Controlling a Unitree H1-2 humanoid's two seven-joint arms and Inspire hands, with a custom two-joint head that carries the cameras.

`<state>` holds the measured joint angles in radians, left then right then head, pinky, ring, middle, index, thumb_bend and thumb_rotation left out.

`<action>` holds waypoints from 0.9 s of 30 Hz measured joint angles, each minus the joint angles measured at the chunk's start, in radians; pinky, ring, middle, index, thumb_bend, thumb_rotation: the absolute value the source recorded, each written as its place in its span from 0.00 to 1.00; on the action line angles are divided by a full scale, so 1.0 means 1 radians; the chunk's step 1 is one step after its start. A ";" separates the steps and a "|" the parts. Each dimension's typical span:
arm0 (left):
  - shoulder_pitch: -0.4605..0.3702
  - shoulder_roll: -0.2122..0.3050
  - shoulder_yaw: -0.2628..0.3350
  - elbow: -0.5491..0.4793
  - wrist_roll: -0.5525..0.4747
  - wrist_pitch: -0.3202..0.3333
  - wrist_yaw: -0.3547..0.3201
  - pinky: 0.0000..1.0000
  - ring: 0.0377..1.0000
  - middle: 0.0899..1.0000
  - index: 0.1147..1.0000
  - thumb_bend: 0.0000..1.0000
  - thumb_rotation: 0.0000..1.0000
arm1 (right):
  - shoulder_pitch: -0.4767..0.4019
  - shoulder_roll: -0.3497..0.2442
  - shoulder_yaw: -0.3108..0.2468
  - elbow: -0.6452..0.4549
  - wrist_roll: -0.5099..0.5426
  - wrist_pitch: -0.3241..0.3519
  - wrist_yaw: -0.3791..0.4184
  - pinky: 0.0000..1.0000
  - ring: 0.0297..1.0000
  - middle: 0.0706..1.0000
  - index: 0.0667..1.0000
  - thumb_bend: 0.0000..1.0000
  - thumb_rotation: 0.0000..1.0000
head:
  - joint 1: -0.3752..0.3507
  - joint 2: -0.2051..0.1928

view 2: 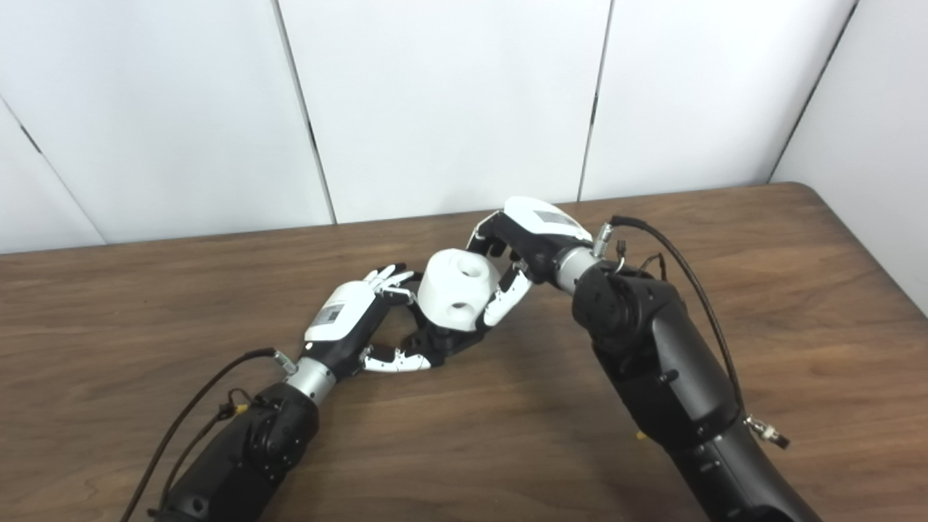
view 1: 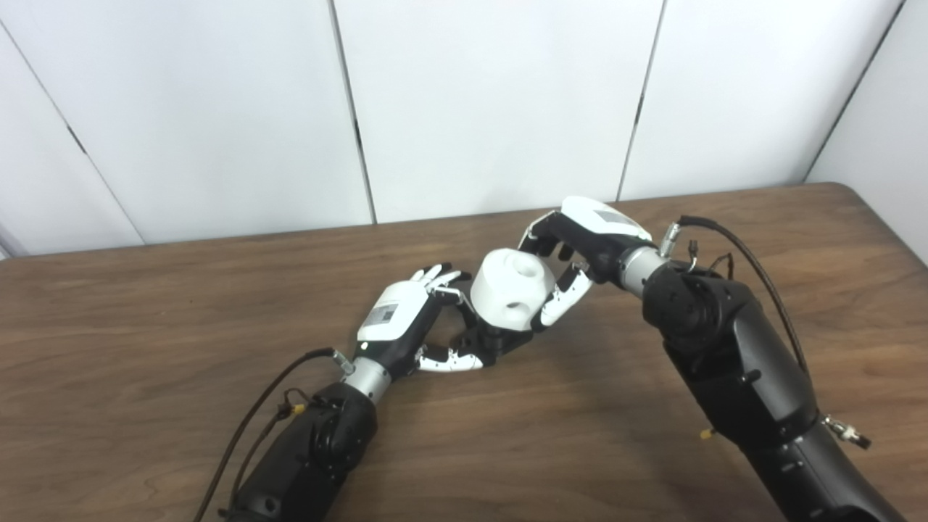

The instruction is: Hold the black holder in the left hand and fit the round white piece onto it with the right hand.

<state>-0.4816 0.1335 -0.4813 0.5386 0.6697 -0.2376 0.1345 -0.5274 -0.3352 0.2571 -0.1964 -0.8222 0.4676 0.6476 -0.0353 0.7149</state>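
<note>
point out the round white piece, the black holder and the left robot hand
round white piece [view 1: 507,290], left eye view, on its curved side wall
black holder [view 1: 496,341], left eye view, on the body below the white piece
left robot hand [view 1: 395,319], left eye view, on its white back

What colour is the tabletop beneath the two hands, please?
Dark brown wood grain table, clearest in the left eye view.

The round white piece [view 1: 512,288] is a fat, short drum with a hole in its top and a smaller hole in its side. It tilts a little and sits on top of the black holder [view 1: 494,341]. The holder is small and dark, mostly hidden, so its shape is hard to tell.
</note>
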 measured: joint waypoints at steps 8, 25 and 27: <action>-0.003 -0.007 -0.001 0.005 0.000 0.009 0.001 1.00 0.98 0.89 0.41 0.52 0.08 | -0.014 -0.001 0.005 -0.001 -0.007 0.000 0.024 0.68 0.73 0.69 0.44 0.52 0.13 | 0.014 0.005; -0.010 -0.017 -0.003 0.015 -0.001 0.010 0.004 1.00 0.98 0.88 0.41 0.52 0.08 | -0.058 -0.027 0.075 -0.013 -0.003 -0.005 0.044 0.66 0.73 0.68 0.44 0.52 0.13 | 0.025 0.005; -0.010 -0.017 -0.003 0.015 -0.001 0.010 0.004 1.00 0.97 0.88 0.41 0.52 0.08 | -0.069 -0.031 0.090 -0.014 -0.014 -0.005 0.055 0.70 0.75 0.69 0.44 0.52 0.13 | 0.028 0.009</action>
<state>-0.4918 0.1168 -0.4843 0.5540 0.6687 -0.2277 0.1389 -0.5966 -0.3665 0.3472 -0.2100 -0.8366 0.4626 0.7027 -0.0077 0.7240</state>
